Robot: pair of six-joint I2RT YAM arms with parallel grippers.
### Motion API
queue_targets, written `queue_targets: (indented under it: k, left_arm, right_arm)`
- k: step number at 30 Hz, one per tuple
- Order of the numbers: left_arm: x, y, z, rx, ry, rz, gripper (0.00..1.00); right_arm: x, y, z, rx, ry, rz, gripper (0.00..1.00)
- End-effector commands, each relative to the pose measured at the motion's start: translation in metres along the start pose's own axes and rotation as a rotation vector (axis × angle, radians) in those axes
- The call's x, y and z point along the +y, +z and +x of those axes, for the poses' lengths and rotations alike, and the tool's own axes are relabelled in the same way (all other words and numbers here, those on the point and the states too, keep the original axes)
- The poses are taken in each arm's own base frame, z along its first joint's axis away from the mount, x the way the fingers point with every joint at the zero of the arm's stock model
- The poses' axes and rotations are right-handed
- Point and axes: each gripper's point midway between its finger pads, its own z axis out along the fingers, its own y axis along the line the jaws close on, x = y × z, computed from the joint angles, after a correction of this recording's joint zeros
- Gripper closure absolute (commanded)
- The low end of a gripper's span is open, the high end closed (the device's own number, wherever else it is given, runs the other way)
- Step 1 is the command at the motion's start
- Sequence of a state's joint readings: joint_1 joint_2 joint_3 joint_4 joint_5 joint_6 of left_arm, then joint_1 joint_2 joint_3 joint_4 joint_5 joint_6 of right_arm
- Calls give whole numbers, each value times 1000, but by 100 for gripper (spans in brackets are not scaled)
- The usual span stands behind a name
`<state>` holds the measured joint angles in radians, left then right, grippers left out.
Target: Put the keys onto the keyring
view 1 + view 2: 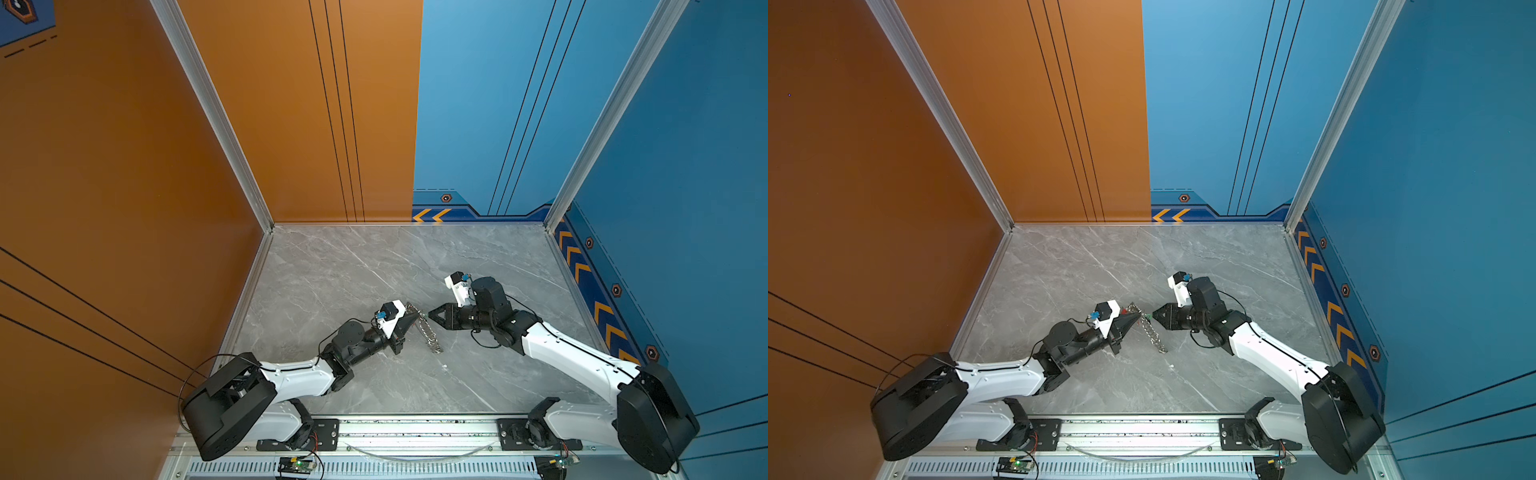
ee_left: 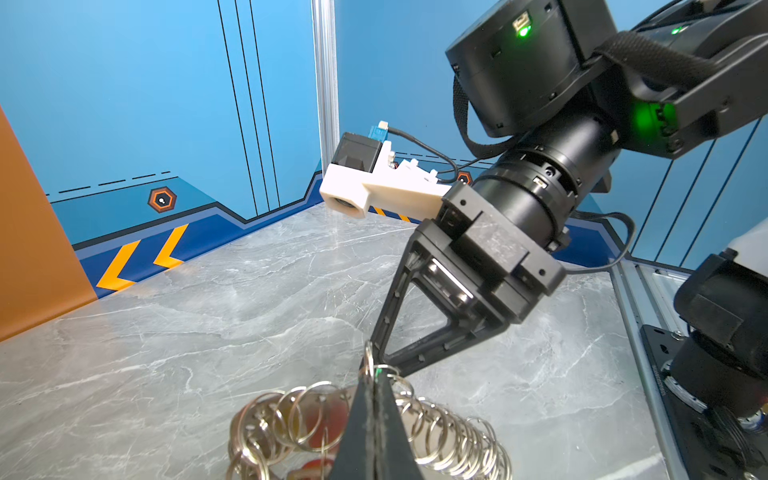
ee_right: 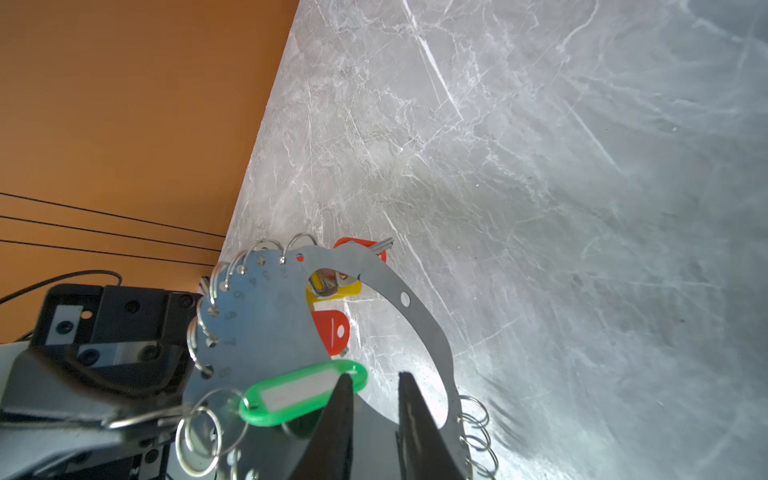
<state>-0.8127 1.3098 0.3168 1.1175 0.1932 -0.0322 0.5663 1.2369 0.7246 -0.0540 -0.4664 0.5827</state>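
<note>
The keyring (image 1: 431, 337) stands edge-on in mid-table, chain-like in both top views (image 1: 1155, 336). In the right wrist view it is a curved grey plate (image 3: 266, 320) edged with wire rings. My left gripper (image 2: 376, 374) is shut on one ring toward its far end (image 1: 418, 315). A green tag (image 3: 299, 392) hangs from a ring there. Red-orange (image 3: 332, 332) and yellow (image 3: 334, 286) keys lie behind the plate. My right gripper (image 3: 374, 376) faces the left one (image 1: 430, 314), open by a narrow gap with nothing between the fingers; the green tag lies against one finger (image 3: 343, 399).
The orange wall (image 1: 124, 208) bounds the grey marble table (image 1: 353, 270) on the left and the blue wall (image 1: 665, 208) on the right. A metal rail (image 1: 415, 432) with both arm bases runs along the front. The two grippers' tips nearly meet.
</note>
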Motion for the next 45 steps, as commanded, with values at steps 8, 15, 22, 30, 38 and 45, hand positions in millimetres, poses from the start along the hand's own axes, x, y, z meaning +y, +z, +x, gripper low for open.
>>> queue_targets:
  k: [8,15,22,30,38,45]
  left_arm:
    - [-24,0,-27,-91,5,162,100]
    - [-33,-3,-28,-90,-8,227,100]
    - [-35,-2,-27,-85,-16,244,100]
    - [-37,-1,-27,-83,-23,261,100]
    - [-39,-1,-26,-75,-41,276,100]
    - [-44,1,-27,-77,-48,300,100]
  right_arm:
    - [16,-35,-10,-120,-261,-44,69]
    - [56,-48,1,-205,-426,-248,69]
    - [66,-41,21,-168,-524,-245,70]
    - [57,-34,19,-161,-540,-163,82]
    - [56,-37,13,-193,-549,-137,88]
    - [63,-32,20,-179,-573,-150,84]
